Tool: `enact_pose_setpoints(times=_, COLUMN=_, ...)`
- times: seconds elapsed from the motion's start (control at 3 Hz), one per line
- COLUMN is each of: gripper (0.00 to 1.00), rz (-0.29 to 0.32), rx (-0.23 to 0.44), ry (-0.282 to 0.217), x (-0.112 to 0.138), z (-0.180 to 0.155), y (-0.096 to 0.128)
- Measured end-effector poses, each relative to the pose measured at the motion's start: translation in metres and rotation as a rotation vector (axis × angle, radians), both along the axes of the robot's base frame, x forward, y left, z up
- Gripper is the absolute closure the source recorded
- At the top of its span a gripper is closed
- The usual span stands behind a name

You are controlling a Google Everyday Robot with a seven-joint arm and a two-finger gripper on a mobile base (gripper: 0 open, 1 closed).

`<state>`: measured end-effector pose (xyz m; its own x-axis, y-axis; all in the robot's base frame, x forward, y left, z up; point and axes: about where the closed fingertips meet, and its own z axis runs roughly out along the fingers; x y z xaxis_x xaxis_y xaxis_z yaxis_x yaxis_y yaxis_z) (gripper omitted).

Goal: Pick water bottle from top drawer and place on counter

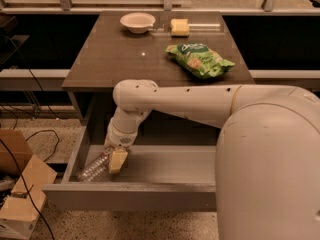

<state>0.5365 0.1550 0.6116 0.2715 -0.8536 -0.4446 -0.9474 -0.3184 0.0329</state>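
The water bottle (92, 168) lies on its side at the left end of the open top drawer (165, 166), its far end under my gripper. My gripper (116, 159) hangs down into the drawer from the white arm (175, 101) and sits at the bottle's right, far end, touching or nearly touching it. The dark brown counter (125, 54) is the cabinet top above the drawer.
On the counter stand a white bowl (137, 21), a yellow sponge (180, 26) and a green snack bag (199, 59). A cardboard box (20, 184) and cables lie on the floor to the left. My white body (270, 174) fills the right foreground.
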Motion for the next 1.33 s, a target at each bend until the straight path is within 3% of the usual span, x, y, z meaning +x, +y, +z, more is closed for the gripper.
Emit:
enact_pose_setpoints(times=0.67, gripper=0.94, rz=-0.054, rx=-0.005, ry=-0.044, x=-0.005, z=0.020, y=-0.013)
enact_pose_setpoints(times=1.0, gripper=1.00, rz=-0.122, rx=-0.076, ry=-0.057, x=-0.017, z=0.038, y=-0.050)
enact_pose_setpoints(times=1.33, gripper=1.00, rz=-0.236, rx=-0.122, ry=-0.053, x=-0.041, z=0.067, y=-0.096)
